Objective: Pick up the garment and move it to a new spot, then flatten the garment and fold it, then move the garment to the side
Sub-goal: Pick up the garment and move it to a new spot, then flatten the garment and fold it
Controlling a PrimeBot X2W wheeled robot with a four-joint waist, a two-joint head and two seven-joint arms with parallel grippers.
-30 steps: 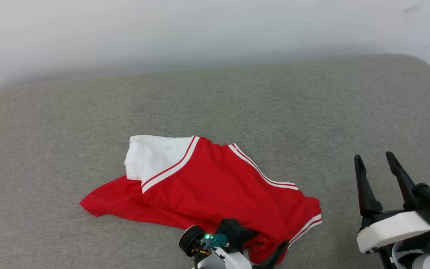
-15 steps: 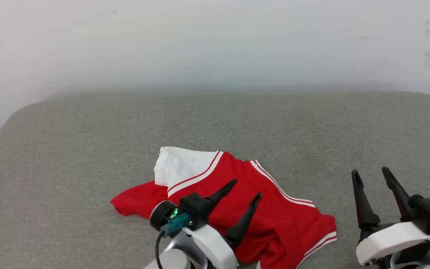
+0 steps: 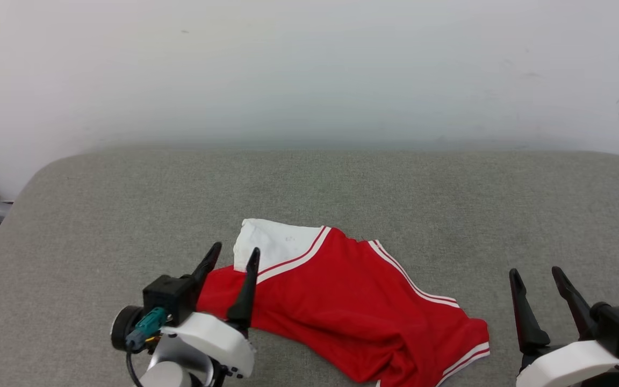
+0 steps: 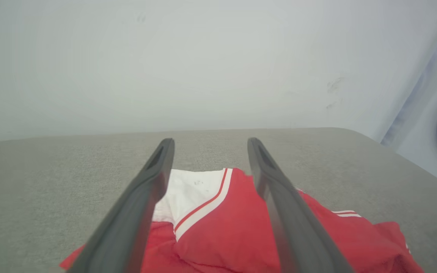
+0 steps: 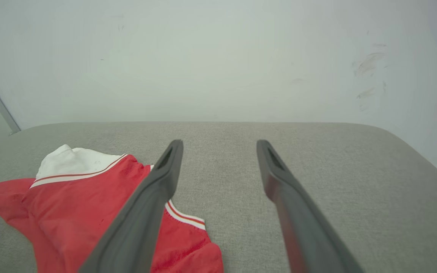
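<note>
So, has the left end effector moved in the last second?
Yes. The left end effector went from the garment's near hem leftward to its white-sleeved end.

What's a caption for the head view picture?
Open left gripper hovers by a crumpled red garment on gray fabric surface.

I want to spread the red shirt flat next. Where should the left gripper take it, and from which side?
Probably the white sleeve of the garment: it puffs up off the grey cushion, so a finger could slide under. Come from the robot's left, where the open left gripper hangs close to its free edge.
</note>
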